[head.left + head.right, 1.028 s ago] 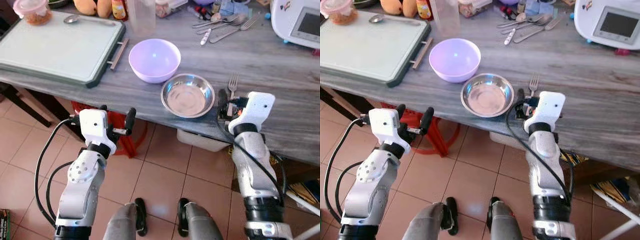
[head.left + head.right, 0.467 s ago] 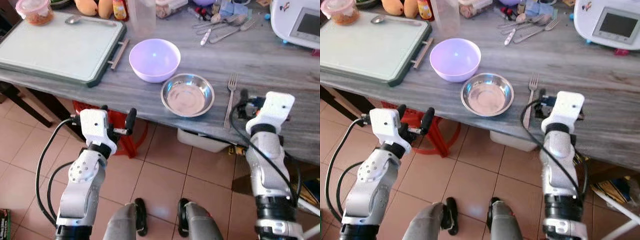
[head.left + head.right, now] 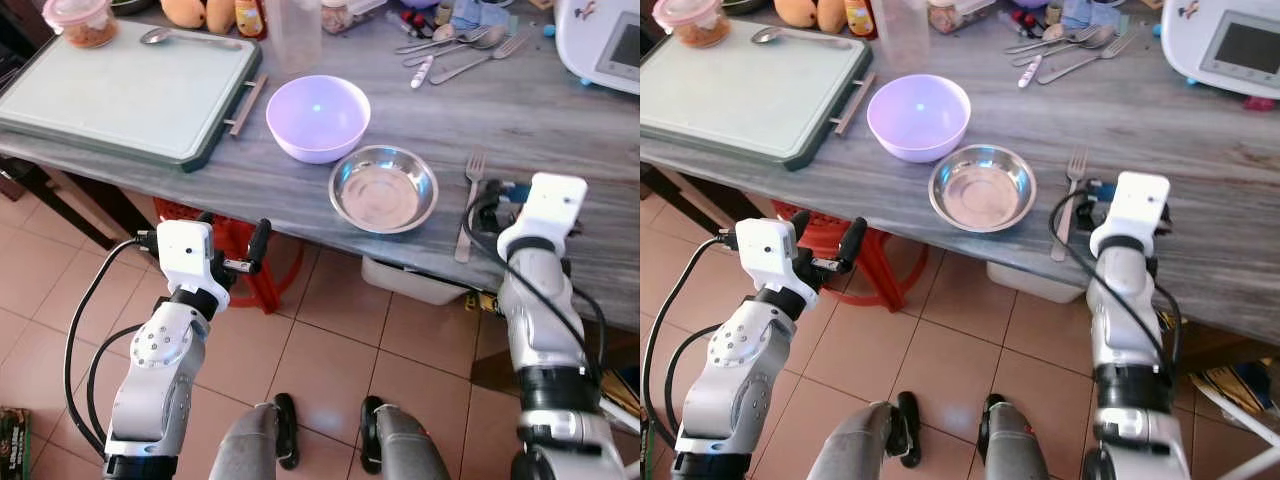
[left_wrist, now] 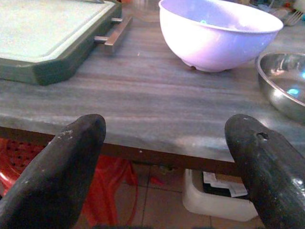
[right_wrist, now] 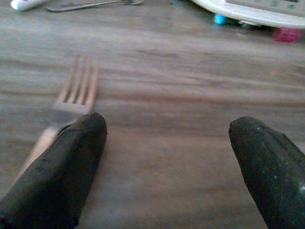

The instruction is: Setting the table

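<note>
Grey wood-grain table (image 3: 560,120) runs across the upper part of the head view above a floor of terracotta tiles (image 3: 330,350), with a red stool (image 3: 235,262) tucked under its near edge. At the middle of the scene a steel bowl (image 3: 383,188) sits close to the table's near edge, a lilac bowl (image 3: 318,117) just beside it at 11 o'clock. A fork (image 3: 469,203) lies at 3 o'clock of the steel bowl, tines pointing away from the robot. The right gripper (image 5: 162,162) hovers low over the table just beside the fork at its 3 o'clock, fingers spread wide with nothing between them; one finger (image 5: 62,167) overlaps the fork's handle in the wrist view. The left gripper (image 4: 167,162) is held just in front of the table's near edge at 7 o'clock of the lilac bowl, fingers likewise parted and empty. A pale green cutting board (image 3: 120,90) fills the table's far left, carrying a spoon (image 3: 170,37) and a lidded tub (image 3: 82,20). Loose cutlery (image 3: 460,50) lies at 1 o'clock of the lilac bowl, a white appliance (image 3: 605,45) beyond it at the far right, and a clear cup (image 3: 297,30) at 12 o'clock of the lilac bowl.
</note>
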Available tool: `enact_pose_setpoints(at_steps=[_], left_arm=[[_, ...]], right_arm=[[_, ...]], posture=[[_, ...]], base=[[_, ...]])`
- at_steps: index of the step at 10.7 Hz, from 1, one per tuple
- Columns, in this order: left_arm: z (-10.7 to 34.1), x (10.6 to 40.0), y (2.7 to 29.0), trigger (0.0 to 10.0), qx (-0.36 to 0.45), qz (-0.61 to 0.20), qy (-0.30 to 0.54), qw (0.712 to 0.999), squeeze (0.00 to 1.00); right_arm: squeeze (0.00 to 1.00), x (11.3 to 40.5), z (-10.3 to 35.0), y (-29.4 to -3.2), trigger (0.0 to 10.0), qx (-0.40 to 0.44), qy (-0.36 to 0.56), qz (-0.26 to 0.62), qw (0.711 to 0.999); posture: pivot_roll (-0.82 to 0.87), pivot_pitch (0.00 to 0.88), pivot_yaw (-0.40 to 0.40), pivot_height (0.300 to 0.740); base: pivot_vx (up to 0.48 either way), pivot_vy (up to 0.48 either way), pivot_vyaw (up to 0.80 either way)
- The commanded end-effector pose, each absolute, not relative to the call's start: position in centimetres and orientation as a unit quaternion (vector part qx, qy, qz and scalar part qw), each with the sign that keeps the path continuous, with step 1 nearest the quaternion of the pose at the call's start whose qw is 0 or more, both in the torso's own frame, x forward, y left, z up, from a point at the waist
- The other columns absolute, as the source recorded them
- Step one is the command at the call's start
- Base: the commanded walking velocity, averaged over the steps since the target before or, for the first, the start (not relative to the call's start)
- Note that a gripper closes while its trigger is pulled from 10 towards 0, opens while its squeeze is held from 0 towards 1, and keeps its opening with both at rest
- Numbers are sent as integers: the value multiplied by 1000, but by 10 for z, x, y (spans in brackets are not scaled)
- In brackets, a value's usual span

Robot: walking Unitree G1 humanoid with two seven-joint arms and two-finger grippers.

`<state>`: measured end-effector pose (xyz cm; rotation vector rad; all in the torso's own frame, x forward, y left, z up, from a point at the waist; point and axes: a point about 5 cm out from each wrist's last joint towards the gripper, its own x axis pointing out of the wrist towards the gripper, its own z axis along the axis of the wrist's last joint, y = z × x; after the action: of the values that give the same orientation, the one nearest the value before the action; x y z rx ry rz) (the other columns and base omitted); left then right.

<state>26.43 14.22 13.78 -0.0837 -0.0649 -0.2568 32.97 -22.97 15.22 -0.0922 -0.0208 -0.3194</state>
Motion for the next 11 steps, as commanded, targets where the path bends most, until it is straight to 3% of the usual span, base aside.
enact_pose_setpoints(at_steps=[1,11], left_arm=[[137,261,144,10000,-39,-126,-27,991,0],[135,262,142,10000,-41,-128,-21,991,0]], right_arm=[[0,331,147,-233,10000,-40,8,-155,987],[0,329,142,-229,10000,11,47,-99,994]], posture=[[30,256,72,740],[15,251,65,740]], base=[[0,0,0],[0,0,0]])
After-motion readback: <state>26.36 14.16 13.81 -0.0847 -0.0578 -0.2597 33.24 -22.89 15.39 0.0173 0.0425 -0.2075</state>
